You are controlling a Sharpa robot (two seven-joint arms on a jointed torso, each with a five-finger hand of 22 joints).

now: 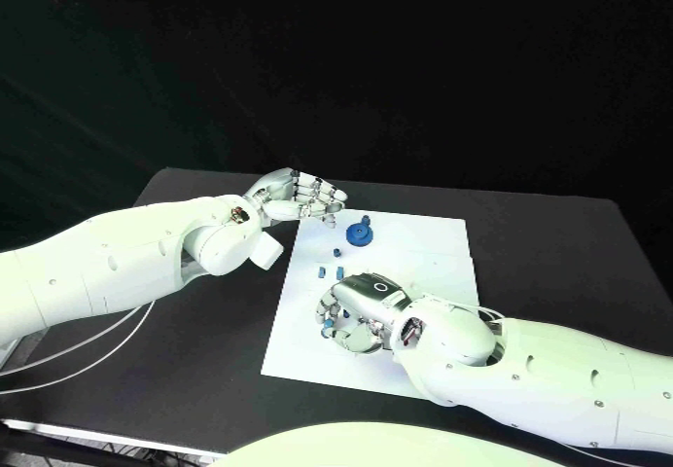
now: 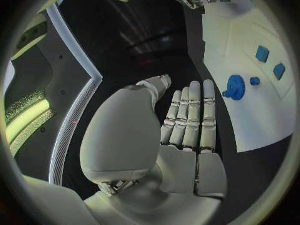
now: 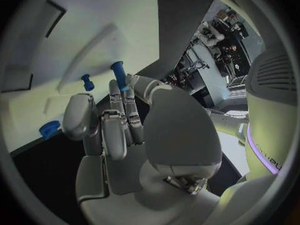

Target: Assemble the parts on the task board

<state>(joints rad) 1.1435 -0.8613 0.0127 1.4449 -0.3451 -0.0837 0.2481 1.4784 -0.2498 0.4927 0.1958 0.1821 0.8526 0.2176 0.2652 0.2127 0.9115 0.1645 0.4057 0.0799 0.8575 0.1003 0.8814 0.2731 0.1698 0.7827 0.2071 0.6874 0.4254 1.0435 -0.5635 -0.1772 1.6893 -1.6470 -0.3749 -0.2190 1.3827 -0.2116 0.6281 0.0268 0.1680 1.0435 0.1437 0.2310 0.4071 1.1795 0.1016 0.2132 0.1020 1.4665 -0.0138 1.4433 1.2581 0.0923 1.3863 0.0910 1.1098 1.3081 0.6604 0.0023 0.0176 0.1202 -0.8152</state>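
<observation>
The white task board lies in the middle of the black table. A blue gear sits near its far left corner, with a small blue peg beside it and two small blue blocks further in. My left hand hovers at the board's far left corner, fingers straight and side by side, holding nothing. My right hand is over the board's near left part, its fingers curled. A blue peg sticks out at its fingertips, apparently held.
In the right wrist view another small blue peg stands on the board beyond the fingers, and a blue piece lies near the board's edge. Bare black table surrounds the board on both sides.
</observation>
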